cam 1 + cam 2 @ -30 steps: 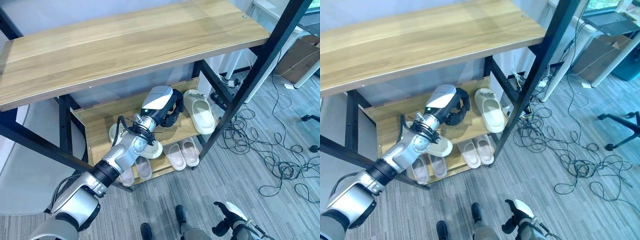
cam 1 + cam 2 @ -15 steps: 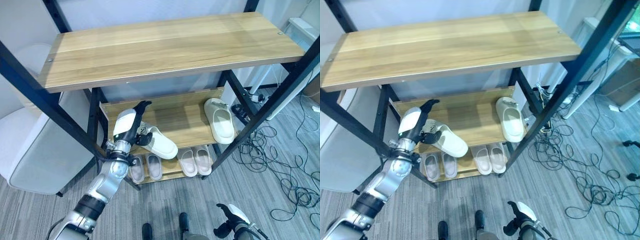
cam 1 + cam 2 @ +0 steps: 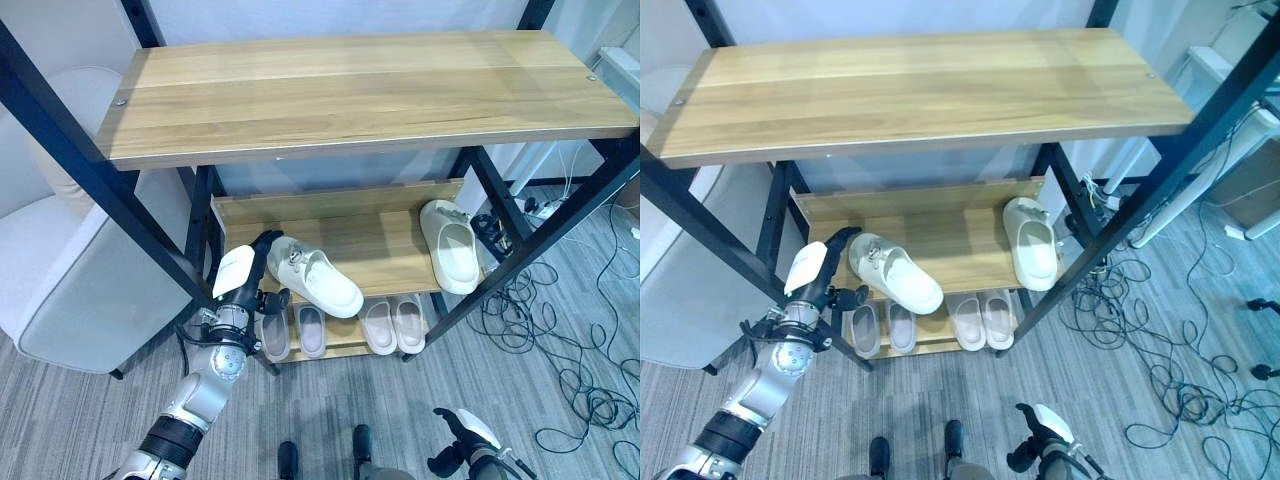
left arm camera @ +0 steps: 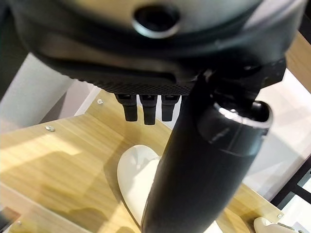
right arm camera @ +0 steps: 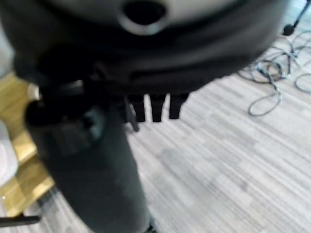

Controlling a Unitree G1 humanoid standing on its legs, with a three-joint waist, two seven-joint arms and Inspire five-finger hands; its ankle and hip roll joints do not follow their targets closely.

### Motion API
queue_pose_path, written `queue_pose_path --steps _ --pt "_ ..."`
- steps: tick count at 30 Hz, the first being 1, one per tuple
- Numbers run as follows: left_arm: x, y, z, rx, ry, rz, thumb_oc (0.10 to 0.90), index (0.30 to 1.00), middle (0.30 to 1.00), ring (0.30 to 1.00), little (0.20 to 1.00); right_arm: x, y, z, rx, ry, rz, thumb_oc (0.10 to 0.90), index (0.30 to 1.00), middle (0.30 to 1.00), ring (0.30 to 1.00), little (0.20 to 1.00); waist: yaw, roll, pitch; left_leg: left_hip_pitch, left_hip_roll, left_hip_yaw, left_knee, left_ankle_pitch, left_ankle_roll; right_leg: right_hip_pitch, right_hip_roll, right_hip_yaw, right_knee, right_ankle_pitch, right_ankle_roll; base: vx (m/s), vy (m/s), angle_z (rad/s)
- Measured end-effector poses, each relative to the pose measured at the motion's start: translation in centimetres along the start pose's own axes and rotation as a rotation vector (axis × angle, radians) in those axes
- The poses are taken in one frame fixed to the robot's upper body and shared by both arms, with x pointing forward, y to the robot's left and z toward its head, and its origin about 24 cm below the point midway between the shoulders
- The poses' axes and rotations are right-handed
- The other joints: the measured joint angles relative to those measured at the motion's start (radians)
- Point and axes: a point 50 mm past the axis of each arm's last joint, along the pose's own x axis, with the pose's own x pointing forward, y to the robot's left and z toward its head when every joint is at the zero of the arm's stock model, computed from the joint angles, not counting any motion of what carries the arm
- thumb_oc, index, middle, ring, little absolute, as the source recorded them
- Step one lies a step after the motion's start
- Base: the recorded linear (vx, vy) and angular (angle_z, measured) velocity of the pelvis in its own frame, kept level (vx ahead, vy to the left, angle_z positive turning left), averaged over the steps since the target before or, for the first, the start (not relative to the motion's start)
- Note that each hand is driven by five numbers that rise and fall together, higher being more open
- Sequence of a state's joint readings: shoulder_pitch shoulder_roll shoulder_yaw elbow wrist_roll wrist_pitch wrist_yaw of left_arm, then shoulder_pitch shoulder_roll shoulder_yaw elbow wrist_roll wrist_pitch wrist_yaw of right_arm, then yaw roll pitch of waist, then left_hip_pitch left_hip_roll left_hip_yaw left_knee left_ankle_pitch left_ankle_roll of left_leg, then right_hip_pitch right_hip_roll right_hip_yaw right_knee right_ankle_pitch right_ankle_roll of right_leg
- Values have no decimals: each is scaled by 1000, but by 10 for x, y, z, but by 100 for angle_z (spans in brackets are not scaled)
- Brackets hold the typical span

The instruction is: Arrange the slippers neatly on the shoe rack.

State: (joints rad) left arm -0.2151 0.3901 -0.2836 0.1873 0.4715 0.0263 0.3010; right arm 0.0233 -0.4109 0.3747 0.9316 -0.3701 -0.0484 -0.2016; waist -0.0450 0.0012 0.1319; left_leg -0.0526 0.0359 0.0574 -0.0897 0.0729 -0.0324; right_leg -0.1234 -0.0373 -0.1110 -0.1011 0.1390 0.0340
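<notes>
The shoe rack point(image 3: 380, 85) has a black frame and wooden shelves. Two cream slippers lie on its middle shelf point(image 3: 385, 250). The left slipper point(image 3: 315, 280) lies slantwise with its heel past the front edge, and the right slipper point(image 3: 450, 245) points forward by the right post. My left hand point(image 3: 240, 275) is open at the shelf's left front corner, its fingers close beside the left slipper's toe point(image 4: 136, 184) and holding nothing. My right hand point(image 3: 462, 440) hangs open low over the floor.
Two pairs of small pinkish slippers point(image 3: 293, 332) point(image 3: 393, 322) stand on the bottom shelf. The top shelf is bare wood. A pale upholstered chair point(image 3: 70, 270) stands left of the rack. Loose cables point(image 3: 560, 340) sprawl on the grey floor at the right.
The camera has swung, shifting the whole picture. My left hand has drawn back from the middle of the shelf to its left front corner, beside the left slipper's toe.
</notes>
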Motion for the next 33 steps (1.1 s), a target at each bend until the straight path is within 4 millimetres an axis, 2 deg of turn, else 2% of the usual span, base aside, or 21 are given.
queue_pose_path --steps 6,10,16,20,21,22,23,26,29,33 --pt "-3 -9 -12 0 73 8 800 900 900 900 900 1 -1 1 1 -3 -5 800 900 900 900 900 -8 -3 0 -32 0 12 0 0 0 -38 1 8 0 -2 3 -22 -18 -5" --pt "-2 -5 -14 -18 88 44 800 900 900 900 900 0 -1 -1 1 11 -5 800 900 900 900 900 -10 -5 0 -41 1 15 0 0 0 -48 2 12 0 -1 2 0 0 0" --pt "9 1 -8 -23 72 78 800 900 900 900 900 3 -7 3 7 2 -23 800 900 900 900 900 -20 -10 -1 -62 0 26 0 0 0 -75 3 30 0 3 -1 2 -4 -6" --pt "24 5 -5 -3 67 96 800 900 900 900 900 5 -11 8 7 -14 -36 800 900 900 900 900 -25 -11 -2 -73 0 43 0 0 0 -91 3 37 0 9 4 7 -6 -9" --pt "28 7 -3 3 64 105 780 869 869 869 869 6 -12 9 8 -16 -38 800 900 900 900 900 -25 -11 -2 -77 0 44 0 0 0 -96 3 38 0 10 5 5 0 -5" --pt "30 7 -2 10 66 106 530 495 495 495 495 6 -12 10 7 -18 -40 800 900 900 900 900 -27 -11 -2 -79 -1 45 0 1 0 -99 3 41 0 12 4 7 -4 -7" --pt "31 7 -2 14 66 106 400 300 300 300 300 6 -12 10 7 -18 -42 800 900 900 900 900 -28 -11 -2 -79 -1 46 0 1 0 -100 3 47 0 12 3 5 -1 -7" --pt "36 6 -2 30 73 95 400 300 300 300 300 7 -13 11 7 -22 -48 800 900 900 900 900 -36 -12 -2 -81 -1 49 0 1 0 -104 4 50 0 12 3 10 -6 -3" --pt "43 14 -4 53 93 130 400 300 300 300 300 7 -15 15 9 -37 -58 800 900 900 900 900 -52 -12 -2 -81 -1 59 0 1 0 -108 4 58 0 14 2 18 -6 -9" --pt "55 26 7 57 51 169 400 300 300 300 300 7 -17 18 13 -51 -64 800 900 900 900 900 -65 -12 -2 -81 -1 64 0 0 2 -110 5 61 4 21 -8 5 0 -4"
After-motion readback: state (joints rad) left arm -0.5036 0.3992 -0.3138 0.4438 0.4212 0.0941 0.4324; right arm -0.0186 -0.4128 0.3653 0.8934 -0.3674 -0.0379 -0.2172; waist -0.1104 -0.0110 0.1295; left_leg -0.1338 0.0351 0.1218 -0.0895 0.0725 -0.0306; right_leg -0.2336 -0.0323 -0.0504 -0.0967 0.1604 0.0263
